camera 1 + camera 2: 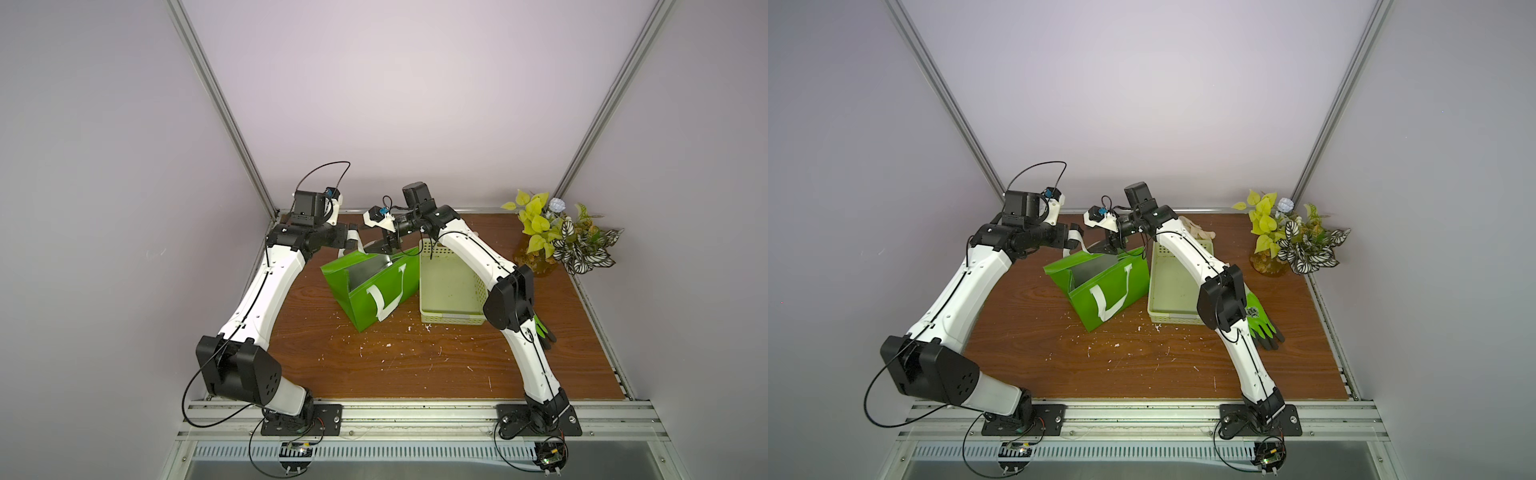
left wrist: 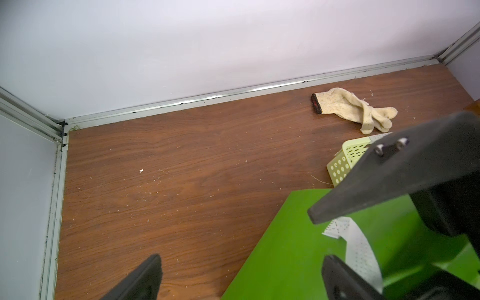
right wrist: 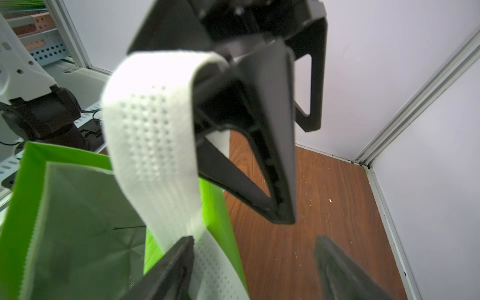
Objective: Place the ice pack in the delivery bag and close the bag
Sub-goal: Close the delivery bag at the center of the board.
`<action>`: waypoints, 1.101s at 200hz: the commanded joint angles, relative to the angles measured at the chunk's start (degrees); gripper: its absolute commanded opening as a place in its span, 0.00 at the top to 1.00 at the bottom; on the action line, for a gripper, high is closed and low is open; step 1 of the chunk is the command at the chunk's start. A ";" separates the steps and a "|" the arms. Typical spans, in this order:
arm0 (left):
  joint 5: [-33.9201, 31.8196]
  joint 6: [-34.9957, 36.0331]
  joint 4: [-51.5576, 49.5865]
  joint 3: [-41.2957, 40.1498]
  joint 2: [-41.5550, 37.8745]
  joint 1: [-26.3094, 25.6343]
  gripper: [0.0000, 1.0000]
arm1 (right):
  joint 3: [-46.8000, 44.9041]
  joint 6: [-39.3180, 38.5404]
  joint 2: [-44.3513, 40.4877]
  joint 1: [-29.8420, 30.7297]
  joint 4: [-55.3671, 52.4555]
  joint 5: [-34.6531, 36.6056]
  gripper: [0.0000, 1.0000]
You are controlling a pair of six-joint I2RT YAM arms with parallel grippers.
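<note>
The ice pack is not in any view. The delivery bag (image 1: 374, 286), bright green with silver foil lining (image 3: 78, 220), stands open at mid-table. Its far white handle (image 3: 150, 124) hangs looped over one of the left gripper's fingers (image 3: 275, 135). My left gripper (image 2: 242, 259) is wide open just behind the bag's far rim, also visible in a top view (image 1: 351, 232). The right gripper (image 3: 255, 239) hovers over the same rim (image 1: 384, 247), open, and the handle brushes the inner side of one finger. The near handle (image 1: 388, 299) lies flat on the bag's front.
A pale green perforated basket (image 1: 451, 282) stands against the bag's right side. A cream knit glove (image 2: 355, 109) lies behind it by the back wall. A green and black glove (image 1: 1262, 324) lies under the right arm. A potted plant (image 1: 557, 237) fills the back right corner.
</note>
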 commanded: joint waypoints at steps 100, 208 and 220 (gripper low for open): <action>-3.14 -1.02 -0.25 -0.27 -0.41 -0.01 0.02 | -4.59 -0.48 -9.67 -0.75 -1.29 -4.50 0.22; -3.60 -2.64 -0.25 -0.09 -0.37 -0.04 0.02 | -4.25 11.31 -7.21 2.23 6.01 -3.47 0.25; -3.67 -3.25 -0.25 -0.06 -0.33 -0.01 0.02 | -5.67 11.81 -7.71 2.32 6.66 -3.26 0.27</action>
